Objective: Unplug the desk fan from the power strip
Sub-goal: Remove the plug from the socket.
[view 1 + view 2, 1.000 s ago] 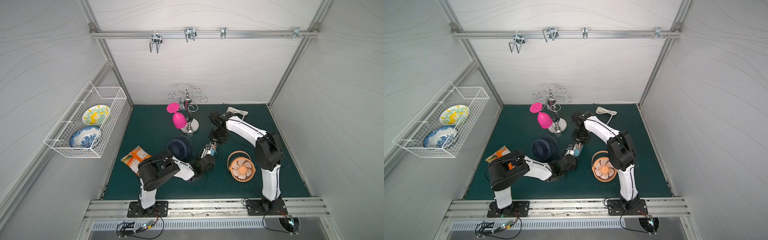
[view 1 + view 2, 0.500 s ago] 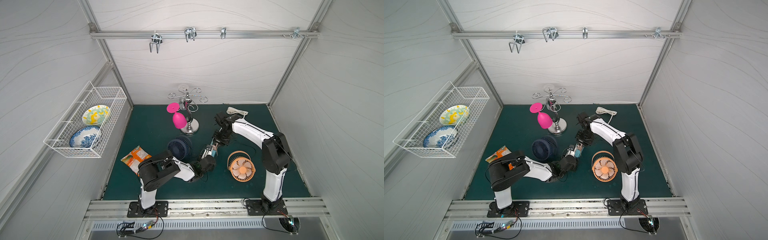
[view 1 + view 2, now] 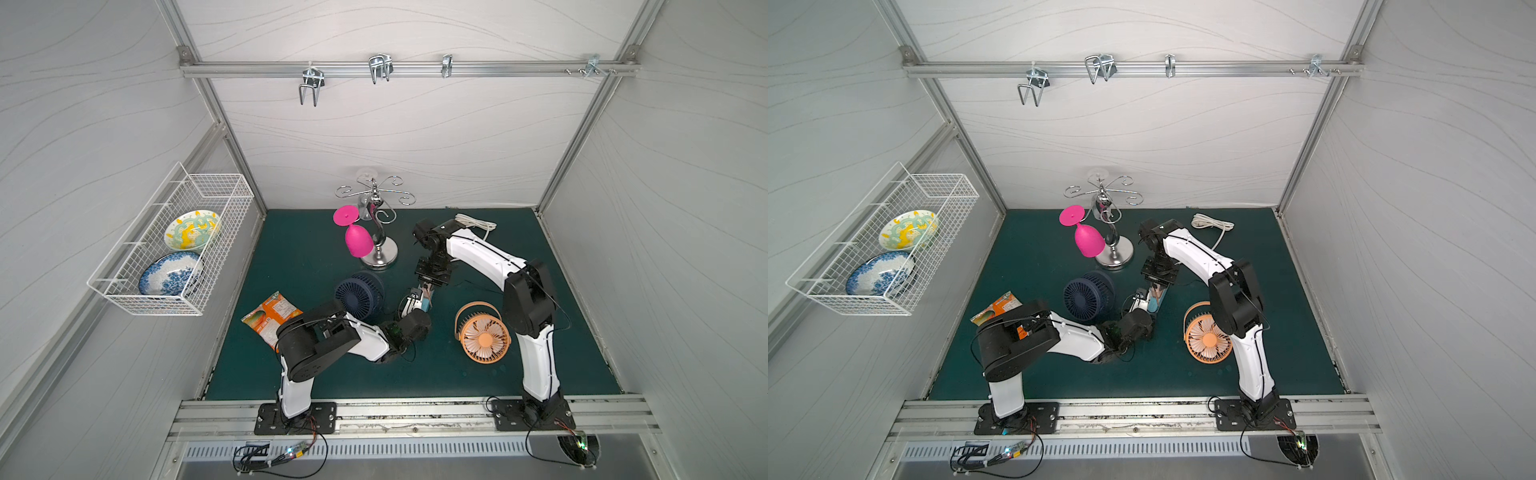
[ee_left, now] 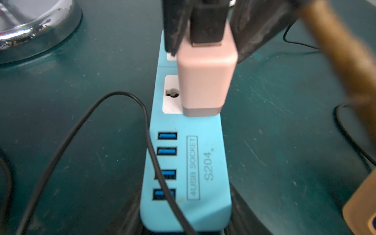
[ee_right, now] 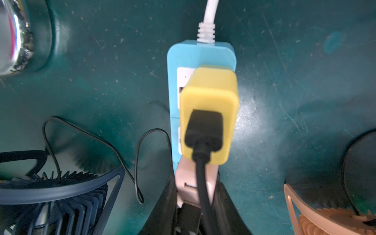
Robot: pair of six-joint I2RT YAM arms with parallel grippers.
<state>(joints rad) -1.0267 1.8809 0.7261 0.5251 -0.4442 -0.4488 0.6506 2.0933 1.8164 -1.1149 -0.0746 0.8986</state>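
The navy desk fan (image 3: 359,293) (image 3: 1089,296) (image 5: 50,199) stands mid-table, its thin black cable (image 4: 148,126) looping across the light-blue power strip (image 4: 203,162) (image 5: 203,53) (image 3: 424,305). The cable ends in a pink plug adapter (image 4: 205,81) (image 5: 183,179) that stands at the socket nearer the USB ports. My right gripper (image 3: 426,291) (image 5: 195,183) (image 4: 205,50) is shut on this adapter from above. My left gripper (image 3: 415,307) (image 4: 185,219) is shut on the strip's USB end. Whether the prongs are out of the socket is hidden.
A yellow adapter (image 5: 209,114) with a black cable fills the strip's other socket. The orange fan (image 3: 484,336) stands to the right. The chrome stand (image 3: 378,253) with a pink glass (image 3: 358,241) is behind. A snack packet (image 3: 272,316) lies left, and the white cord (image 3: 478,224) is coiled at the back.
The right arm's elbow swung a little to the right and came back. Both grippers have kept their holds at the strip.
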